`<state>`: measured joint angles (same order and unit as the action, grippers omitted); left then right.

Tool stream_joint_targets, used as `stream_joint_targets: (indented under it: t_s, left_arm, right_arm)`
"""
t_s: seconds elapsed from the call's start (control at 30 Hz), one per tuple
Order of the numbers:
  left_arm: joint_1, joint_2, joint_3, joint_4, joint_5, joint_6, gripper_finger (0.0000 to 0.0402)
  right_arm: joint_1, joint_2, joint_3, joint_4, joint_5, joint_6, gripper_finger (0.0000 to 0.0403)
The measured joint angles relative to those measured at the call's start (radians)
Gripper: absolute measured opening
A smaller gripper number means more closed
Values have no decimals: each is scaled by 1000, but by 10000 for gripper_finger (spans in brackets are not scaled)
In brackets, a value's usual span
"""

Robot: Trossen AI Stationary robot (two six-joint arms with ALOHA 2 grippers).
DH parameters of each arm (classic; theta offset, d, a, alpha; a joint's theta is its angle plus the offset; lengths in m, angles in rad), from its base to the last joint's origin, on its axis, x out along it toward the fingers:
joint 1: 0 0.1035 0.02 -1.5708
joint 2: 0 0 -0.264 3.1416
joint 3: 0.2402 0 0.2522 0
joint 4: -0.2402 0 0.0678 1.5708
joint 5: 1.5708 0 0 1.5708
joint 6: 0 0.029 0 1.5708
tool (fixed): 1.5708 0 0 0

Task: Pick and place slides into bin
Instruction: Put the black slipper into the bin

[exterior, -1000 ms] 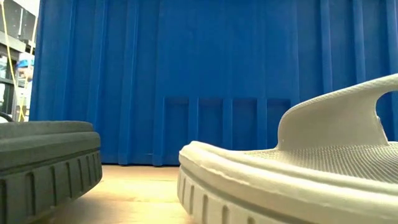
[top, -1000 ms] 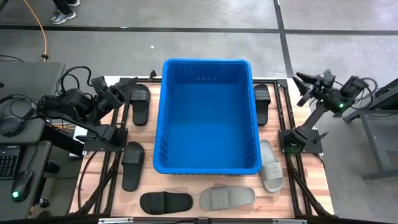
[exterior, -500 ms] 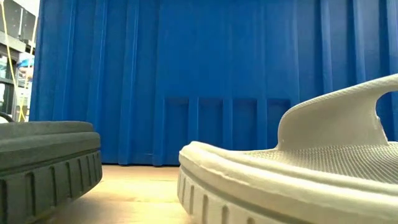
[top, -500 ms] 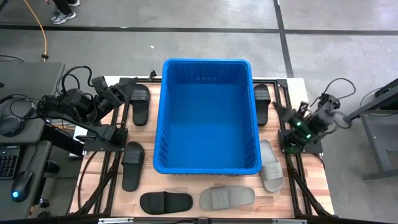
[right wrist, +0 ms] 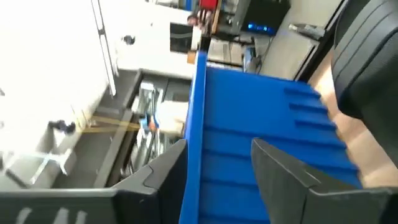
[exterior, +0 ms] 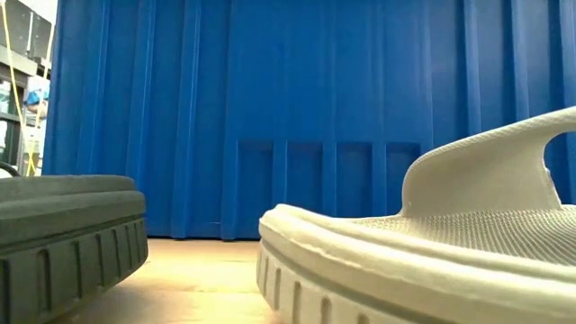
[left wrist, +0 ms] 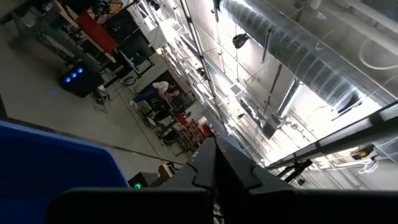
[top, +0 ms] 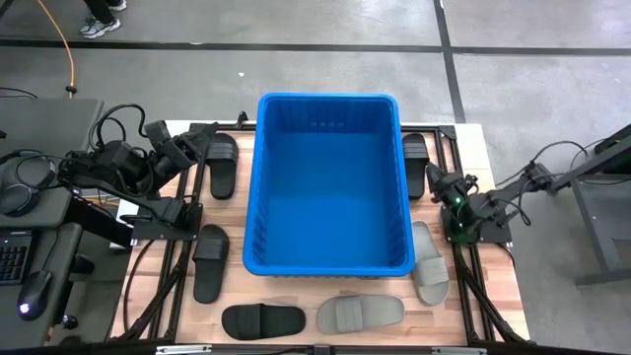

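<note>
The blue bin [top: 328, 251] stands mid-table. Black slides lie flat on their soles at its far left [top: 222, 163], left [top: 210, 261], near edge [top: 263, 320] and far right [top: 415, 163]. Grey slides lie at the near edge [top: 360, 314] and near right [top: 428, 261]. My right gripper [top: 435, 181] [right wrist: 217, 149] is open and empty, near the bin's rim height by the far-right black slide [right wrist: 367, 68], facing the bin's right wall [right wrist: 261, 124]. My left gripper [top: 187, 148] [left wrist: 214, 165] is shut and empty at the table's far left, pointing up.
The bin's tall ribbed wall [exterior: 315, 117] fills the low view behind a black slide [exterior: 63, 234] and a grey slide [exterior: 432, 261]. Dark frame rails [top: 173, 286] run along both table sides. Narrow strips of wooden top [top: 148, 266] flank the bin.
My right arm has swung in from beyond the table's far right edge, going down and toward the bin, and now is near the bin's rim height by the far-right black slide. The slides and bin have not moved.
</note>
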<state>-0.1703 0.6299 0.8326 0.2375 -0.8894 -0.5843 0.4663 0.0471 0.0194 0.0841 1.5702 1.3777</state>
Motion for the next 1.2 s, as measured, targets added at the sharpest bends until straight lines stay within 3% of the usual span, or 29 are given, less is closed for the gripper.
stream_joint_targets:
  t_s: [0.13,0.3,0.4,0.57,0.63,0.77,1.0,1.2]
  left_arm:
    - [0,1,0,-2,0,1,1]
    - [0,1,0,4,-11,0,1]
    - [0,1,0,6,-11,-2,1]
    - [0,1,0,6,-13,-28,1]
    - [0,1,0,7,-19,-30,1]
    - [0,1,0,7,-19,-29,1]
    - [0,1,0,7,-19,-28,1]
    - [0,-1,0,7,-19,-27,1]
  right_arm:
    - [-94,0,25,48,-37,-100,169]
    - [-174,5,25,48,-39,-115,169]
    - [-211,5,8,32,-74,-60,169]
    - [-280,28,-9,-64,-255,120,169]
    - [-318,56,-9,-112,-253,224,165]
    - [-421,115,-8,-118,-239,243,157]
    - [-623,282,-8,-55,-549,252,167]
    - [-698,424,-8,-43,-637,389,204]
